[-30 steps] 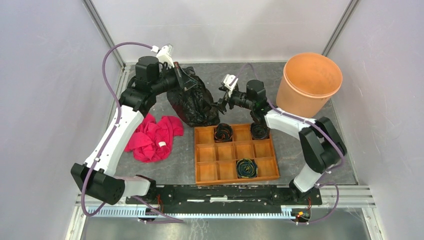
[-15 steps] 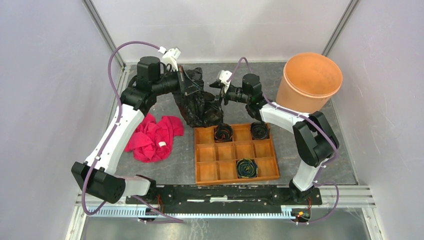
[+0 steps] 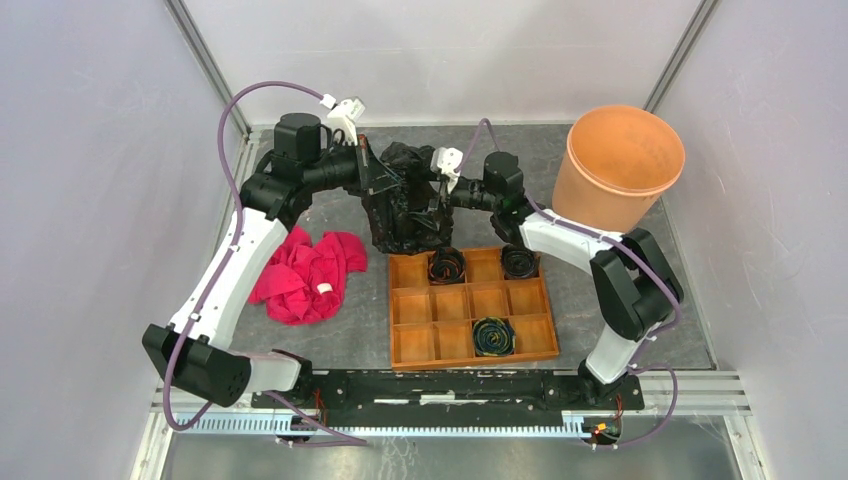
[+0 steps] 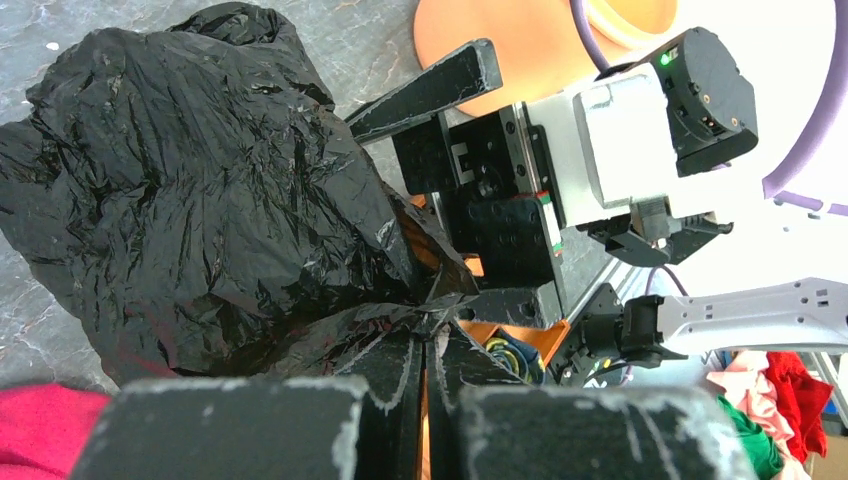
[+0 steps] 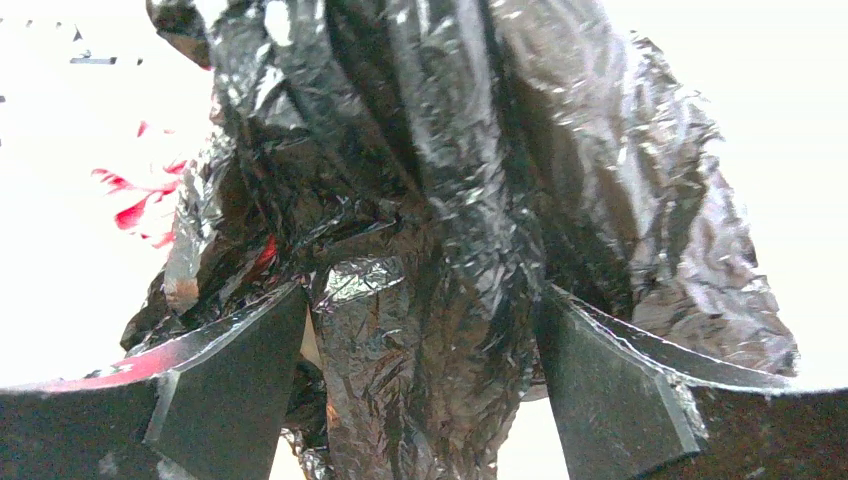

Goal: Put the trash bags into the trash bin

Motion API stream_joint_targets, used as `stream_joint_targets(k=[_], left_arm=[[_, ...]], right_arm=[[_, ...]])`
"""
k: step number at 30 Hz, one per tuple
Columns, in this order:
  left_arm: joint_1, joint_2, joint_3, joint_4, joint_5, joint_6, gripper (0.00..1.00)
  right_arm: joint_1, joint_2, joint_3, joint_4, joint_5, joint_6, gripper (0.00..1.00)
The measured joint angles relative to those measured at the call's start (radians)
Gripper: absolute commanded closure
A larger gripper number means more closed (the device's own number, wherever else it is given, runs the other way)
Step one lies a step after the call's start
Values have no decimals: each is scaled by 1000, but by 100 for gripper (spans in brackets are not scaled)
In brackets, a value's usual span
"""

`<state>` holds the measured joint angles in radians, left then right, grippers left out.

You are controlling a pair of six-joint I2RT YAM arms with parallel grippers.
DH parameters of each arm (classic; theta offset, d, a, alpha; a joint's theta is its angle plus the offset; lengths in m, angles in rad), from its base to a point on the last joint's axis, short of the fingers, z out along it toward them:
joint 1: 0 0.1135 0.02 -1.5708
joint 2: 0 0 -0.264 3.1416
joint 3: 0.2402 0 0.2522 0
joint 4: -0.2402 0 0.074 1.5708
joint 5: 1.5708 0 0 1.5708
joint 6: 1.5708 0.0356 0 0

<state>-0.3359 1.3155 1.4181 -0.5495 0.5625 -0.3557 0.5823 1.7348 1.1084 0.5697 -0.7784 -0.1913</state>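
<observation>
**Change.** The right pincer (image 5: 420,300) is now at the trash bag (image 3: 405,205); a second ago it stood off to the bag's right, near the wooden tray (image 3: 470,290). Its jaws stand apart and straddle a hanging fold of film without closing on it. The left pincer (image 4: 425,345) remains clamped together on a gathered twist of the bag. The bag now stands narrower between the two arms. It is at the back of the surface (image 3: 350,340), well apart from the trash bin (image 3: 600,205).

**Meaning.** I judge this to be a second grip in preparation. The carry to the bin is not yet begun.

**Limits.** The right wrist view is washed out white around the film, so I cannot tell whether the bag's lower end rests on the surface. In the top view both pincers merge with the black film. The right fingers probably touch it lightly.
</observation>
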Motion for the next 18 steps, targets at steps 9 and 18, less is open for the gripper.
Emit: stream_joint_targets(k=[9, 18], left_arm=[[0, 3, 10, -3, 25, 18, 89], [1, 11, 32, -67, -276, 12, 9]], right_arm=[[-2, -19, 1, 14, 9, 44, 81], [-42, -19, -8, 3, 266, 123, 100]])
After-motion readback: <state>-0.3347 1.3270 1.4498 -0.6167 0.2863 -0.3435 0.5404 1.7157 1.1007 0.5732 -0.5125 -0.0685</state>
